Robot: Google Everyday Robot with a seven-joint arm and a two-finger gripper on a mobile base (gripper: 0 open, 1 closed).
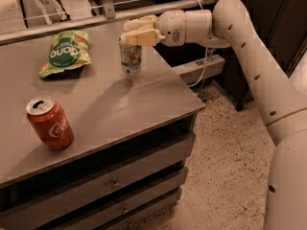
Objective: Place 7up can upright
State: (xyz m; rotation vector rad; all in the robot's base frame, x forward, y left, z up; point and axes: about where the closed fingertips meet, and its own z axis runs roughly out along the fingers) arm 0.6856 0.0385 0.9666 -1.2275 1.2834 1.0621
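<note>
The 7up can (130,57), silvery with a pale green-and-white label, is upright near the table's far right edge. Its base is at or just above the grey tabletop (144,99); I cannot tell which. My gripper (128,33) reaches in from the right on the white arm and sits over the can's top end. Its cream fingers (140,38) close on the can's upper rim.
A red cola can (49,123) stands upright at the table's front left. A green snack bag (64,53) lies at the back left. A metal rail (96,18) runs behind the table. Drawers sit below the top; speckled floor is to the right.
</note>
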